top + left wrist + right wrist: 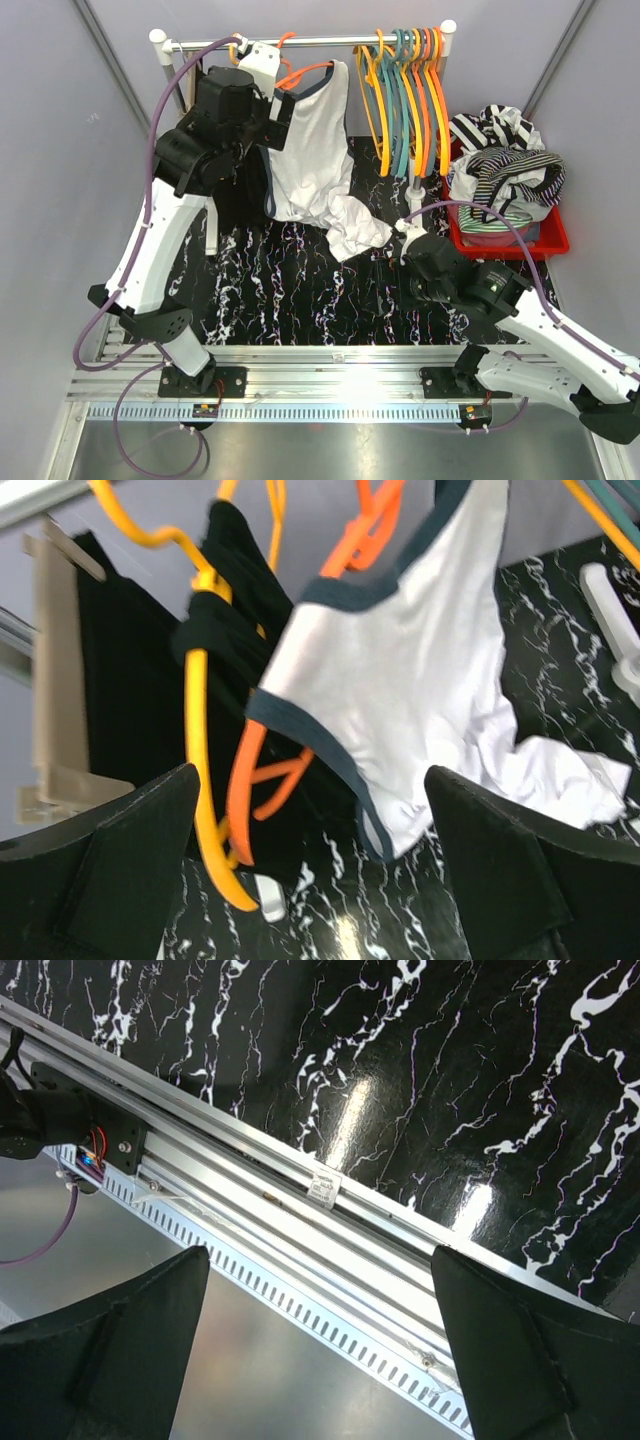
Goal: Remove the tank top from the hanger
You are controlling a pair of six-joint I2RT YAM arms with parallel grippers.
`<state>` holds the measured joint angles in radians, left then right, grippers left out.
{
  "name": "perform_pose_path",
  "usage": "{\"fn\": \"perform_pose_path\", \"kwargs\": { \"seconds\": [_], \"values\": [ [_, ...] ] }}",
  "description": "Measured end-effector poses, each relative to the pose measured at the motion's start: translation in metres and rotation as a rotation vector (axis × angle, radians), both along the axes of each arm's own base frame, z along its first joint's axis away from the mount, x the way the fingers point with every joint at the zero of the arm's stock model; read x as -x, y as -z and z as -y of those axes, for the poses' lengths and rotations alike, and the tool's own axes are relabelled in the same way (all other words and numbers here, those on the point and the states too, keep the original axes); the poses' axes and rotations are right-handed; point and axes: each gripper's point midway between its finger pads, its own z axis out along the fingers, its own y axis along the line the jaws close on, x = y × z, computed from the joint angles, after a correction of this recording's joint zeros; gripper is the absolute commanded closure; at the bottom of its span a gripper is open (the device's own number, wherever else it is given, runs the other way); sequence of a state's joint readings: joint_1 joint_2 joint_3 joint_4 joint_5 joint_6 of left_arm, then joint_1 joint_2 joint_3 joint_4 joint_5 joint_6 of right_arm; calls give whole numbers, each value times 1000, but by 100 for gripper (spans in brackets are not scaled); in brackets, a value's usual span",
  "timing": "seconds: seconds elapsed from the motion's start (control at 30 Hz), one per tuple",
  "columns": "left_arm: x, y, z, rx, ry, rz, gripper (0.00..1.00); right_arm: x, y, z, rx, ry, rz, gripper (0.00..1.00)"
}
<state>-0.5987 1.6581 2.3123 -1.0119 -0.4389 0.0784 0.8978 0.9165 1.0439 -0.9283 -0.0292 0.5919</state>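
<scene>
Spread wide at left claw [310,780], pinching nothing; just ahead, navy edge of tank top [410,650] on orange hanger [245,780]. Spread at right claw [320,1255], above table rail [250,1185].

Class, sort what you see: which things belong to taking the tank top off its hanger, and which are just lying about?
Belong to the job:
- tank top
- orange hanger that carries it
- rail
- left end effector, open, close to the top

Just lying about:
- spare hangers
- black garment on a yellow hanger
- striped clothes
- red bin
</scene>
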Motion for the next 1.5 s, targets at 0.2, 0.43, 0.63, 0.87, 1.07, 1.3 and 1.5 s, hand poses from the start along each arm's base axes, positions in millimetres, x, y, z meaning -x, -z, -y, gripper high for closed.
{"fn": "perform_pose_path", "kwargs": {
  "seconds": [0.2,0.43,0.63,0.87,1.07,1.3,1.5],
  "values": [
    [-17,-15,-14,-13,-13,66,1,2,5,0,7,-7,-15,0],
    [-42,8,-7,-21,64,23,1,1,12,-2,33,-8,-35,0],
    [-50,31,9,-25,151,-30,1,0,13,-2,36,-10,-36,0],
    [-57,59,7,-52,163,-87,4,1,12,-2,34,-11,-35,0],
    [-56,75,10,-45,199,-138,43,2,14,-2,32,-14,-38,1],
    [-45,80,28,12,293,-177,82,3,18,-1,35,-14,-43,3],
    [-45,79,30,46,287,-185,100,3,18,-2,25,-11,-38,4]
  ]
}}
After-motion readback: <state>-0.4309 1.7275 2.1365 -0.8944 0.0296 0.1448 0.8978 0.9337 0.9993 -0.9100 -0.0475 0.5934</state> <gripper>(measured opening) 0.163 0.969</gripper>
